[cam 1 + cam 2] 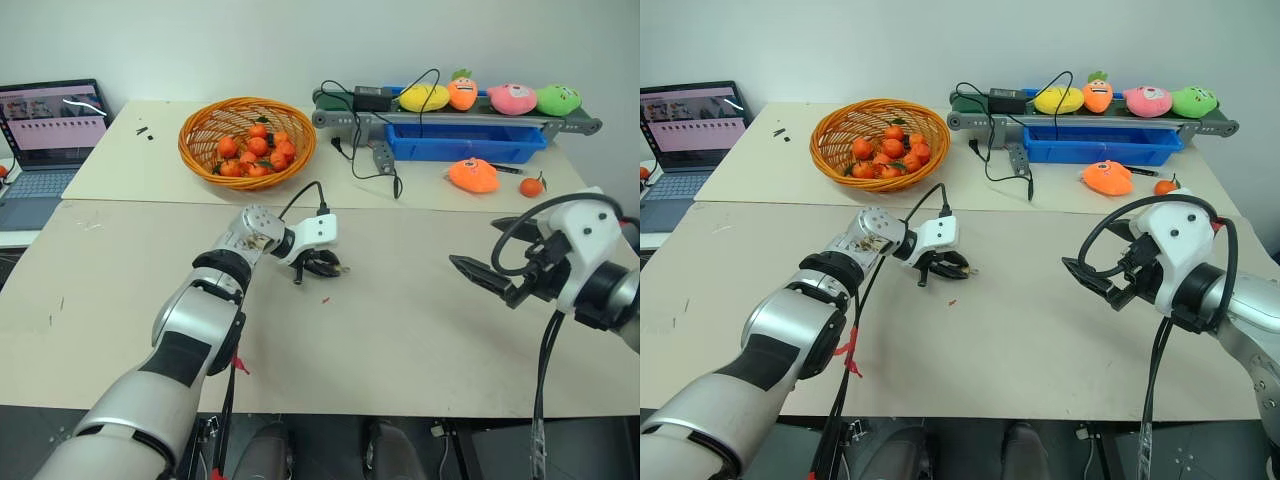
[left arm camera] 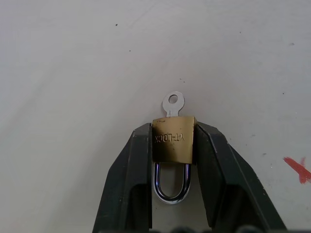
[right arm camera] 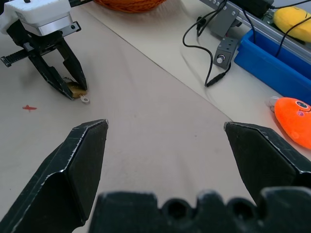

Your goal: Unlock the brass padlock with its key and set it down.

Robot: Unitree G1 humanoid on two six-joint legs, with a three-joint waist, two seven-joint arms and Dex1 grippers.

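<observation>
The brass padlock point(image 2: 174, 141) lies on the beige table point(image 2: 73, 73), its silver shackle pointing back between the fingers. My left gripper point(image 2: 174, 127) is shut on it, one black finger against each side of the body. The key point(image 2: 174, 103) sticks out of the padlock's far end, its round head resting on the table. The right wrist view shows the same grip from the side: left gripper point(image 3: 68, 85), padlock point(image 3: 76, 89), key point(image 3: 85, 100). My right gripper point(image 1: 475, 272) hovers open over the table's right side, apart from the lock, with nothing between its fingers.
A wicker basket point(image 1: 200, 150) of oranges stands behind the left gripper. At the back right are a conveyor point(image 1: 350, 118) carrying plush toys, a blue bin point(image 1: 465, 142), loose black cables point(image 1: 375, 165), an orange plush point(image 1: 473, 175) and a small orange point(image 1: 531, 186). A laptop point(image 1: 45, 140) sits far left.
</observation>
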